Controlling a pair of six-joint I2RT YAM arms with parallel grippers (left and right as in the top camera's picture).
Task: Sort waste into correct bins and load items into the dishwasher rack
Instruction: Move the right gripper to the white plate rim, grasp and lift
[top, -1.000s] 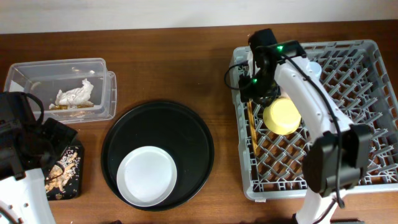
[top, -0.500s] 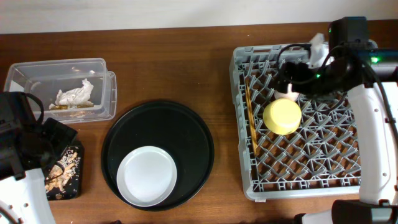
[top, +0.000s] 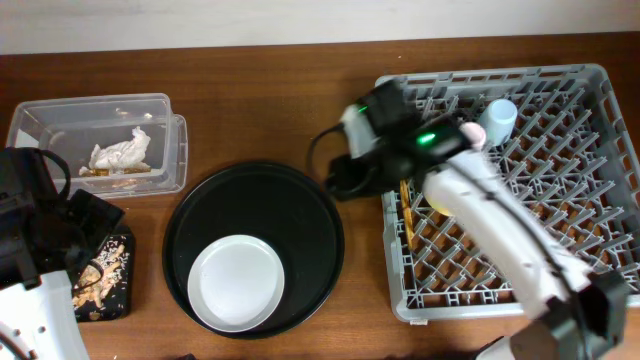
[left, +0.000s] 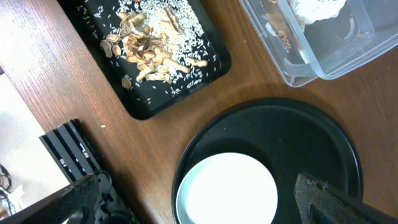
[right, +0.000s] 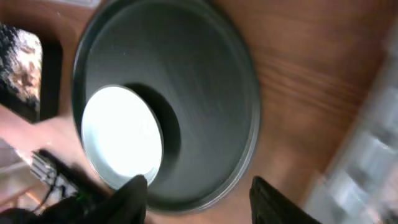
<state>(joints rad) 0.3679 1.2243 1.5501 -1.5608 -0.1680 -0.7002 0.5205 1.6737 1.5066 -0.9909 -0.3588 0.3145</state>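
In the upper left of the overhead view, the clear box (top: 95, 140) holds a crumpled white napkin (top: 120, 152) and a few brown bits on its floor. Below it, in the lower left, the flat black tray (left: 211, 68) carries a heap of beige-brown food scraps (left: 152, 43) with pale grains scattered around them.

The round black tray (top: 300, 215) sits at centre. The pale plate (top: 237, 282) lies flat in its lower left part and has nothing on it.

The dishwasher rack (top: 590, 200) fills the right side. Near its top edge, the light blue cup (top: 497, 117) stands among the pegs with the small pink cup (top: 470, 131) just beside it. The chopsticks (top: 405, 215) lie along the rack's left side. Only a sliver of the yellow bowl (top: 436, 198) shows (the right arm covers most of it).

The right arm reaches across the rack's left rim. The right gripper (right: 199, 202) hangs over the right edge of the round tray with its fingers spread apart and nothing between them.

The left gripper (left: 205, 208) is over the lower left of the table. Its fingers are also wide apart and empty, and the wrist view shows the plate between them.
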